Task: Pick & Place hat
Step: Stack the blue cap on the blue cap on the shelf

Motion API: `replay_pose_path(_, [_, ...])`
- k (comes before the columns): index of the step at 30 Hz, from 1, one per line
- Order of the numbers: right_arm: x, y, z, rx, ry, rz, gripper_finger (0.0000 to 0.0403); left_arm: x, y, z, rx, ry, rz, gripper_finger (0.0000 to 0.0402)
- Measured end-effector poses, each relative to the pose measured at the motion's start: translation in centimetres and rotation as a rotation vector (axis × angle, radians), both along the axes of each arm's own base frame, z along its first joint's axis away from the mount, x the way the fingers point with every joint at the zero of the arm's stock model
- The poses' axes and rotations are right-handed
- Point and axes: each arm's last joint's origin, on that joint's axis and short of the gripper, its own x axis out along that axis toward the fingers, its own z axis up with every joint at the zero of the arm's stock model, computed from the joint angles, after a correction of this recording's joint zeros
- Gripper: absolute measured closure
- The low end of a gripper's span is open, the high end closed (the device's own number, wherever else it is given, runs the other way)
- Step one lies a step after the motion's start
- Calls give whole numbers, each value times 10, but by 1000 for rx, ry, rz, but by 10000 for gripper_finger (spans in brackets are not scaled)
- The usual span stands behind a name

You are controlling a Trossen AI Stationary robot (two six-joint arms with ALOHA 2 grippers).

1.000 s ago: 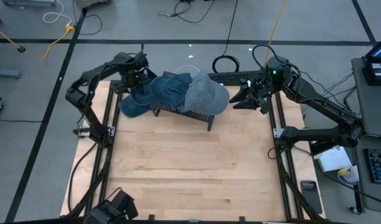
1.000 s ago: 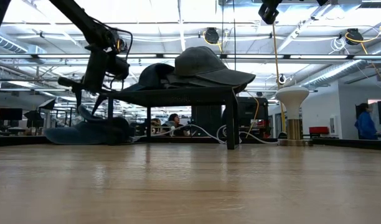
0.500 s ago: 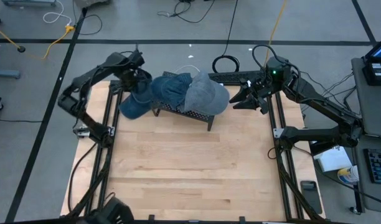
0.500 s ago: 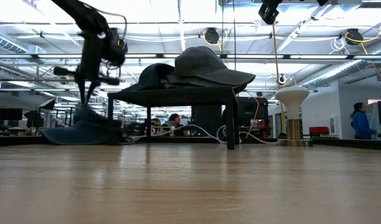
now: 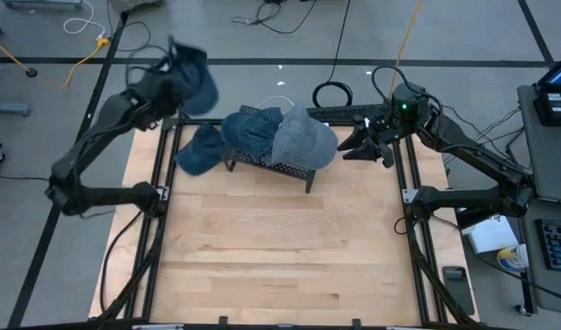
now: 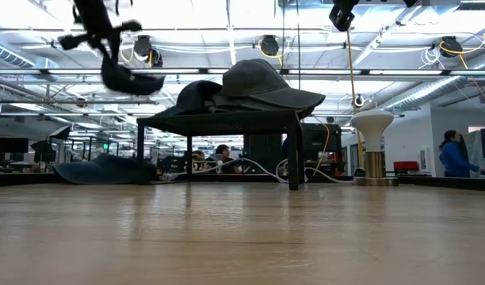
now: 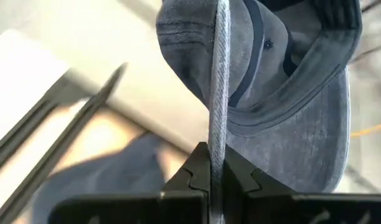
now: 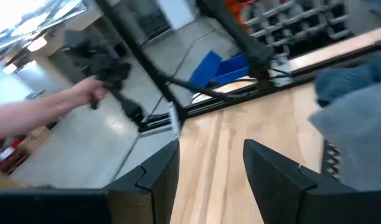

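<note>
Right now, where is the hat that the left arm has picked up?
The hat hangs in the air from the left gripper, its fingers shut on the brim, at the table's far left corner, above another hat lying beside the small rack.

The left tool [image 7: 216, 167] has clamped shut on a blue hat's [image 5: 194, 81] brim and risen from beside the rack's left end. It now holds that hat in the air past the bench's far left corner.
</note>
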Motion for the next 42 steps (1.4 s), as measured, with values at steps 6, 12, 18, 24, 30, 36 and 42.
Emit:
replay_pose_path(6, [2, -4, 2, 217, 76, -183, 232, 7, -23, 37, 352, 9, -167, 394])
replay_pose_path(12, [4, -8, 17, 510, 23, -312, 232, 26, -43, 60, 610, 121, -264, 394])
replay_pose_path(18, [10, 1, 46, 713, -241, -384, 232, 62, -60, 73, 810, 343, -314, 394])
replay_pose_path(24, [17, 17, 55, 903, -357, -424, 229, 110, -79, 75, 920, 768, -366, 394])
replay_pose_path(30, [32, 32, 55, 996, -394, -434, 188, 158, -94, 62, 970, 1158, -452, 394])
replay_pose_path(36, [51, 36, 52, 1134, -458, -454, 127, 189, -111, 46, 1048, 1325, -548, 394])
replay_pose_path(42, [57, 36, 55, 1194, -542, -403, 98, 202, -124, 37, 1099, 1401, -626, 394])
